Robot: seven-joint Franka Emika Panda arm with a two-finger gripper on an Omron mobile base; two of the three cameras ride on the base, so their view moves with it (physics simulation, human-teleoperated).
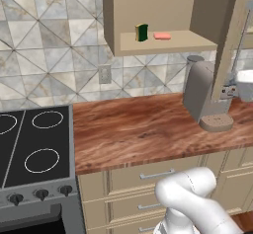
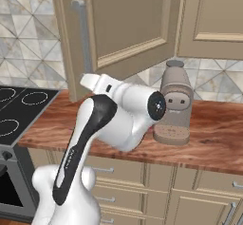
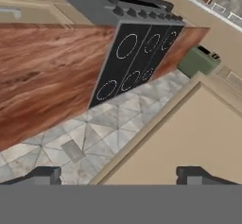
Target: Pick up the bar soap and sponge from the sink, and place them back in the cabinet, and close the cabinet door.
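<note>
Pink bar soap lies beside sponge, apart from tool.

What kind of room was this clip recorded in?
A rendered home kitchen, it seems. A black cooktop with control knobs sits beside a wood-grain counter, a coffee machine stands on that counter, and an open wall cabinet above holds a sponge and a pink bar soap.
</note>
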